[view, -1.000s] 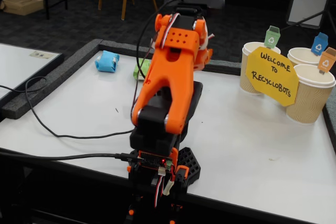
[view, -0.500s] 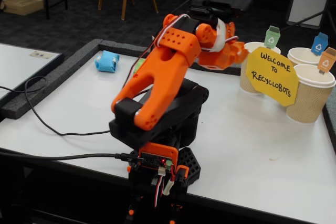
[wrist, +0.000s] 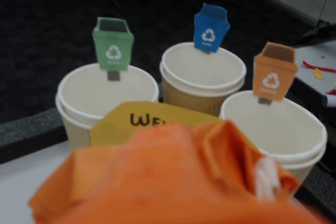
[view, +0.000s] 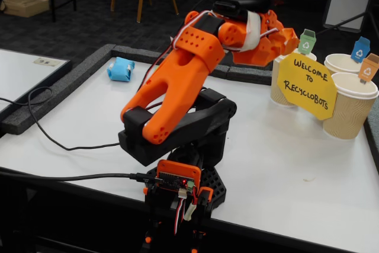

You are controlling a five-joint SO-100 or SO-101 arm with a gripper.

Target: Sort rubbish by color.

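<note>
Wrist view shows an orange wad (wrist: 173, 177) filling the near foreground, apparently held in the end effector, though the fingers themselves are hidden behind the paper, so I cannot tell how firmly it is pinched. Beyond it stand three paper cups: the green-tagged cup (wrist: 79, 98) on the left, the blue-tagged cup (wrist: 202, 85) farther back in the middle, and the orange-tagged cup (wrist: 310, 140) on the right. The yellow sign (wrist: 142, 121) leans in front of them.

Fixed view puts the end effector (view: 284, 39) high above the tabletop (view: 284, 164), just left of the cups and closest to the green-tagged one. The main risk is a release into the wrong cup, since the orange-tagged cup is the farthest along the sweep. A low pass could also clip the sign or the tags and tip a cup. The cups stand near the tabletop's right edge, leaving little margin there. The blue wad (view: 121, 69) lies well clear at far left.
</note>
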